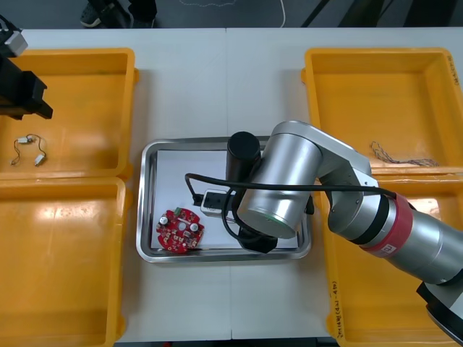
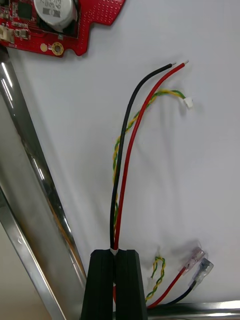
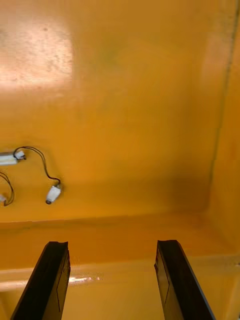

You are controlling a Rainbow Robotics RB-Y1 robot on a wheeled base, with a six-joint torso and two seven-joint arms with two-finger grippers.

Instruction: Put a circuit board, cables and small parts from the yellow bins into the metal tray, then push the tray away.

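— Which step is in hand?
— Cable placement: red and black cables [image 2: 128,160] are pinched by the right jaws over the metal tray [image 1: 147,210], where a circuit board [image 1: 180,230] lies.
— What is called for next?
— Release, judged likely. The left jaws are spread above a yellow bin [image 1: 79,108].

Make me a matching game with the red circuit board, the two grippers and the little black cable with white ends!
Things:
1. round red circuit board
2. left gripper
3. right gripper
4. black cable with white ends

Places or states:
A. shut on the red and black cables, above the metal tray
B. lying in the far left yellow bin
C. lying in the metal tray's near left corner
D. open, above the far left yellow bin

Pairs: 1-C, 2-D, 3-A, 4-B
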